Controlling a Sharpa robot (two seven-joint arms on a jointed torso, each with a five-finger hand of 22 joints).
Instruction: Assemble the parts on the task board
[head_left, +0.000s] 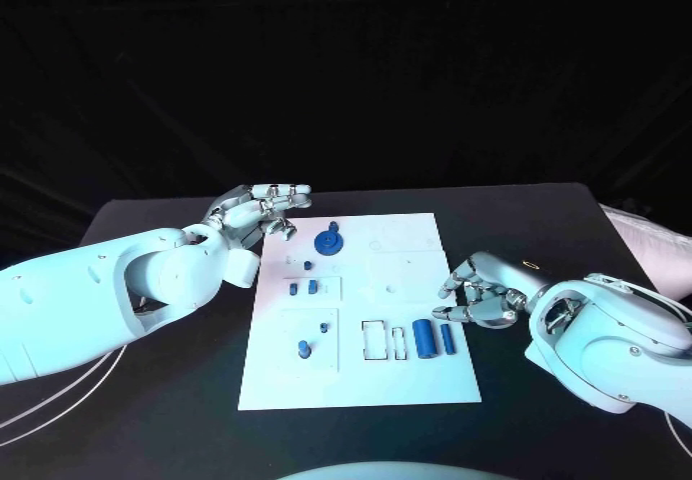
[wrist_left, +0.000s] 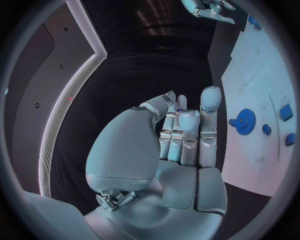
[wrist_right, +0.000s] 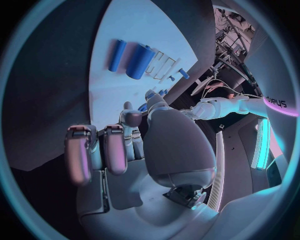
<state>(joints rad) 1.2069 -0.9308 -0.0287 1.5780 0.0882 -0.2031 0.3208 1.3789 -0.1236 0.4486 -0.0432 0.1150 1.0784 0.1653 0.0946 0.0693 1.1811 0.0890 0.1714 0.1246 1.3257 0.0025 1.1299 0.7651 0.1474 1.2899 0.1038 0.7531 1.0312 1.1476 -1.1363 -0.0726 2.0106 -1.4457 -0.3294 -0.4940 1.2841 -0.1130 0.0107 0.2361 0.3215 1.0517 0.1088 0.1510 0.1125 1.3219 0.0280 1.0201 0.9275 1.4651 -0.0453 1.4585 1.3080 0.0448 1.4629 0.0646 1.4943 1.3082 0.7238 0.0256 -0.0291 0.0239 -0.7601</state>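
We are counting one board, one gear, two cylinders and several small pegs.

We are seeing the left hand hovering at the board's far left corner, its fingers held straight and close together, holding nothing. In the left wrist view the same hand is standing upright with fingertips apart from the gear, which is lying flat on the board.

The board is lying in the middle of the black table. The gear is sitting near its far left corner. Below it, two pegs are standing side by side, one tiny peg is standing further down, and another peg is standing nearest us. A thick cylinder and a thin cylinder are lying side by side toward the right edge, next to an outlined slot.

The right hand is hovering at the board's right edge, near the cylinders, fingers curled loosely downward and gripping nothing. In the right wrist view this hand is hovering over the board, well apart from both cylinders.
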